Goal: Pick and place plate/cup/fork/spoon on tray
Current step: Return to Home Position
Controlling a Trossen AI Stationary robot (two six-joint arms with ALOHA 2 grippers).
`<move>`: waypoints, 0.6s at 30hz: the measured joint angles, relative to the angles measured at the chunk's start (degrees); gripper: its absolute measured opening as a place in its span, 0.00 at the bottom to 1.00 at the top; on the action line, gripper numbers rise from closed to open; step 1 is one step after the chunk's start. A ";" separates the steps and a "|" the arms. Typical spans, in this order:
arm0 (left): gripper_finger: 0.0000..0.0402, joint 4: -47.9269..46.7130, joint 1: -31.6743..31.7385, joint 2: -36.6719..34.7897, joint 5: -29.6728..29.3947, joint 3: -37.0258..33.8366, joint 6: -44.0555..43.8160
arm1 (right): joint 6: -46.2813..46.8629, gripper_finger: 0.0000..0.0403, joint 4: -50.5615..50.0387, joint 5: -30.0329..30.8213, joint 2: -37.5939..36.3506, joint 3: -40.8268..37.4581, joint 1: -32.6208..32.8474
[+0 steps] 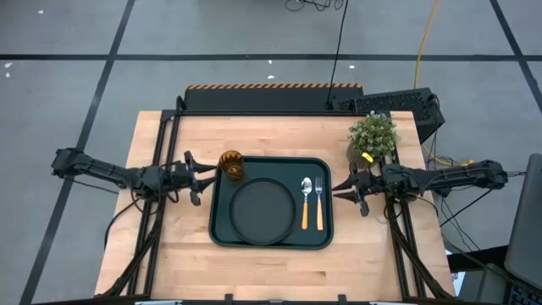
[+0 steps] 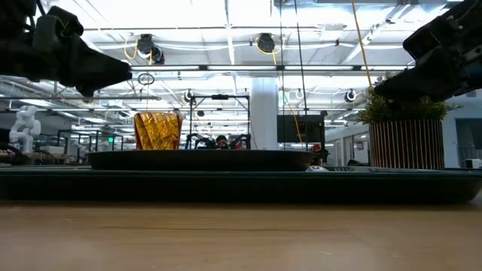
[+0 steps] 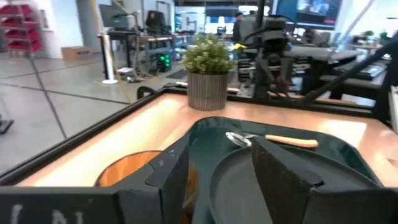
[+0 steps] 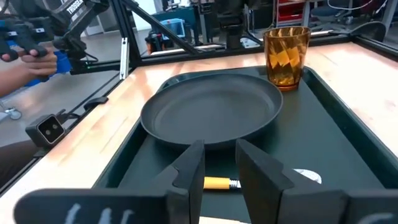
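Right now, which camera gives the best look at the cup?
The right wrist view: the cup stands whole and upright in a corner of the tray, beside the plate. The high view shows only its top, the low view hides its base behind the plate, and the left wrist view shows only part of it.

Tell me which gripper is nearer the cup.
Left. The left gripper hangs just off the tray's left edge, close beside the cup in the tray's back left corner. The right gripper sits beyond the tray's opposite edge, past the fork.
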 joint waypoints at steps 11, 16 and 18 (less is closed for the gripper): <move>0.25 -4.56 9.72 -5.44 11.74 1.00 3.96 | 1.59 0.21 -2.54 2.30 -0.02 -0.07 0.02; 0.13 -9.33 16.26 -8.07 22.61 1.00 -1.38 | 1.24 0.21 -2.20 3.15 -0.02 -0.09 0.02; 0.05 -9.66 17.44 -8.43 26.28 1.00 -3.02 | 1.17 0.21 -1.86 3.13 -0.04 -0.09 0.02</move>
